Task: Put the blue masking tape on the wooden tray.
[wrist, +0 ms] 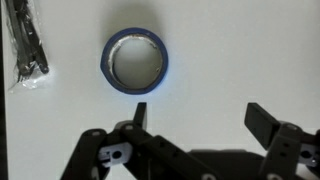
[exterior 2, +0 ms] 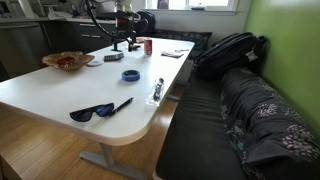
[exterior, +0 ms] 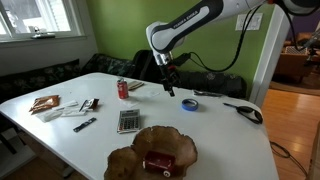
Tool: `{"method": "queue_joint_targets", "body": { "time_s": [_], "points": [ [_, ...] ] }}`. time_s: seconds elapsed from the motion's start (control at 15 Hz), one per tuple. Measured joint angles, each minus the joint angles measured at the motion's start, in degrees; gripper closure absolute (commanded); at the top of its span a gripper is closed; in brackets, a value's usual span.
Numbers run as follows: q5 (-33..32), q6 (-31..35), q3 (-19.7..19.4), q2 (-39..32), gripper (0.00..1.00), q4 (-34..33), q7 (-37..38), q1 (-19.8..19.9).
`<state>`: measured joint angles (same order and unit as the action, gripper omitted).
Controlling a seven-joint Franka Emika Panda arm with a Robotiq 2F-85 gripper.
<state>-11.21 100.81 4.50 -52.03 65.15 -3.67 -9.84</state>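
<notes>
Gripper (wrist: 200,120) is hovering over the white table (exterior: 220,140) with jaws spread wide and gripping nothing. In the wrist view the blue tape (wrist: 135,59) is lying flat on the tabletop just ahead of the fingertips, not between them. The wooden tray (exterior: 165,135) is sitting well apart from the tape, carrying a small red thing (exterior: 158,162). A calculator (exterior: 128,120) is lying nearer the tape than the tray is, and black sunglasses (exterior: 243,110) are resting near the tape on the side away from the calculator.
</notes>
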Motion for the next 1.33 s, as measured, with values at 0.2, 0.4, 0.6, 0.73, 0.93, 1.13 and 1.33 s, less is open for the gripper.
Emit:
{"method": "queue_joint_targets", "body": {
  "time_s": [0.2, 0.4, 0.6, 0.73, 0.93, 1.13, 1.33],
  "points": [
    [-0.20, 6.92, -1.04, 4.43, 0.00, 7.77, 4.37, 0.11],
    [0.39, 10.32, -1.41, 8.64, 0.00, 15.54, 5.90, 0.65],
    [1.20, 12.84, -1.55, 12.96, 0.00, 23.60, 7.02, 1.35],
    [2.57, 15.54, -1.63, 15.68, 0.00, 29.33, 7.88, 2.15],
    [4.43, 19.84, -2.12, 18.71, 0.00, 36.87, 9.21, 3.51],
    [4.43, 19.83, -2.10, 18.57, 0.00, 35.90, 9.18, 3.26],
    [4.43, 21.44, -2.07, 18.50, 0.00, 35.56, 8.89, 3.04]
  ]
}}
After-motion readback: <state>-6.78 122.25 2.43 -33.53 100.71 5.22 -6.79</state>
